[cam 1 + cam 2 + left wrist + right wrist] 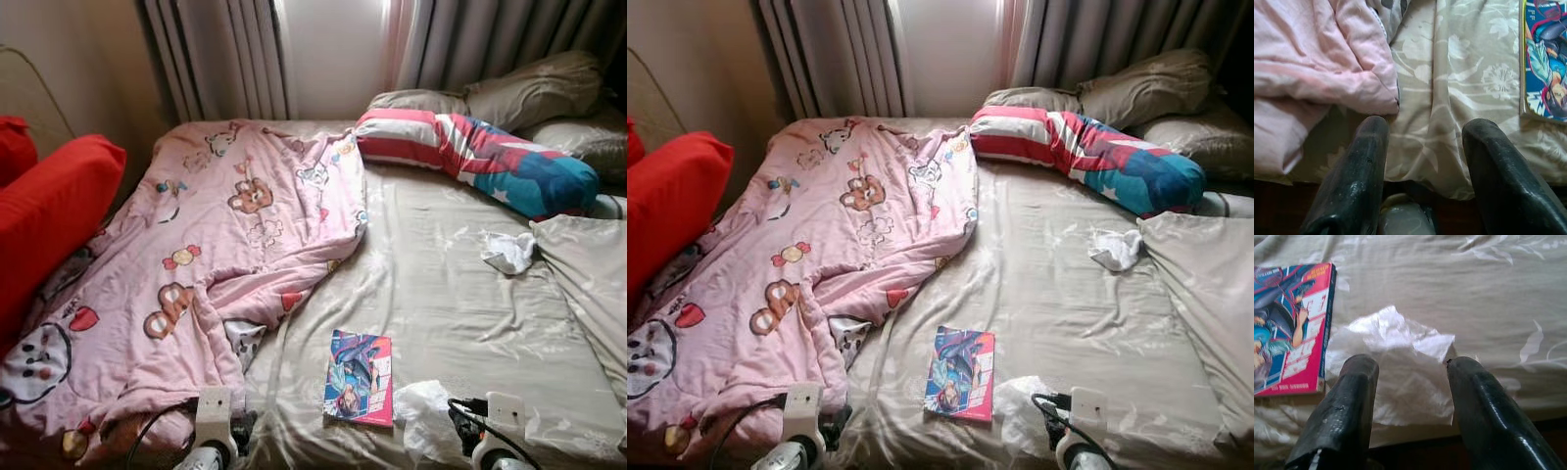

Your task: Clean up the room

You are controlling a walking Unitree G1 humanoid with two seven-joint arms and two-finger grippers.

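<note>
A bed (441,294) with a beige flowered sheet spreads across the frame beneath grey curtains, and the tidying looks barely begun: a pink cartoon blanket (225,235) lies rumpled over the left half, a striped bolster (470,152) slants across the upper right, a white crumpled cloth (509,252) sits at mid right, and a comic book (359,377) rests at lower centre. A crinkled paper tissue (1400,367) lies just beside the book, directly ahead of the right claw (1410,382), whose fingers are spread and empty. The left claw (1422,147), likewise spread, hovers over bare sheet by the blanket's edge.
</note>
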